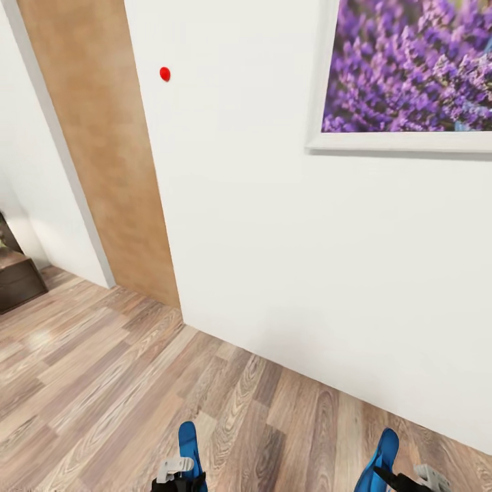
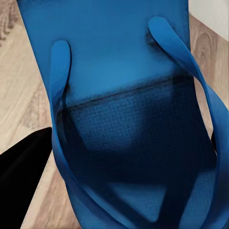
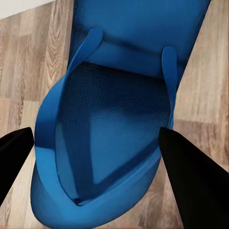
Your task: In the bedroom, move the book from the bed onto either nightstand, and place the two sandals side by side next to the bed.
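Note:
I hold one bright blue sandal in each gripper. At the bottom of the head view, the left sandal [image 1: 187,441] sticks up from my left gripper [image 1: 179,478], and the right sandal [image 1: 383,454] from my right gripper [image 1: 403,480]. The left wrist view shows the sole and toe straps of its sandal [image 2: 119,71] close up, with a black finger [image 2: 24,167] beside it. In the right wrist view the other sandal [image 3: 114,119] sits between two black fingers [image 3: 191,176]. Both sandals hang above the wood-plank floor. The book and the bed are out of view.
A white wall [image 1: 273,239] stands close ahead, carrying a framed lavender picture [image 1: 410,68] and a small red dot [image 1: 165,73]. A brown wood panel [image 1: 102,150] is at its left. Dark brown furniture [image 1: 17,277] shows at the far left edge. Plank floor [image 1: 102,383] stretches leftward.

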Tool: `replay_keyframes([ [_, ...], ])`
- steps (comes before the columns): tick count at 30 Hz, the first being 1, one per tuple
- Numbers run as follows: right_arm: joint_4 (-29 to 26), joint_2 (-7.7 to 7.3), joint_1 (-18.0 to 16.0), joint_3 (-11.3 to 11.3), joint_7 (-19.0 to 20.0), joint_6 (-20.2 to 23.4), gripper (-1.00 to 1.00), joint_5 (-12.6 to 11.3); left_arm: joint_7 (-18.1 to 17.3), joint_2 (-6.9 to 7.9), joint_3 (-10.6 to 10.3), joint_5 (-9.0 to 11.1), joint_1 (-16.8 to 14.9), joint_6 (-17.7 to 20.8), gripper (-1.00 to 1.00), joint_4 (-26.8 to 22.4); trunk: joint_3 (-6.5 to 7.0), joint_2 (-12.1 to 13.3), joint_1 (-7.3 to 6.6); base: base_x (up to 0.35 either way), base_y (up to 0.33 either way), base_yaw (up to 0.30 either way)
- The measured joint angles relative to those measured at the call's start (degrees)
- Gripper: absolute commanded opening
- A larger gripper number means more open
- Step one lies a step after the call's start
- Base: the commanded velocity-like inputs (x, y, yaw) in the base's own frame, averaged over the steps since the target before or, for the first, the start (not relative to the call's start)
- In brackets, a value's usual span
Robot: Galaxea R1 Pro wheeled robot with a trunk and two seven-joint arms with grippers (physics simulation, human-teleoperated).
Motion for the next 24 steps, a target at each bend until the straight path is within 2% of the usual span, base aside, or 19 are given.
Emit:
replay_keyframes([
  [24,0.01,0.00,0.00,0.10,0.00,0.00,-1.00,0.02,0.00,0.00,0.00,0.00,0.00,0.00,-1.00,0.00,0.00,0.00,0.00,0.001,0.000,0.290],
])
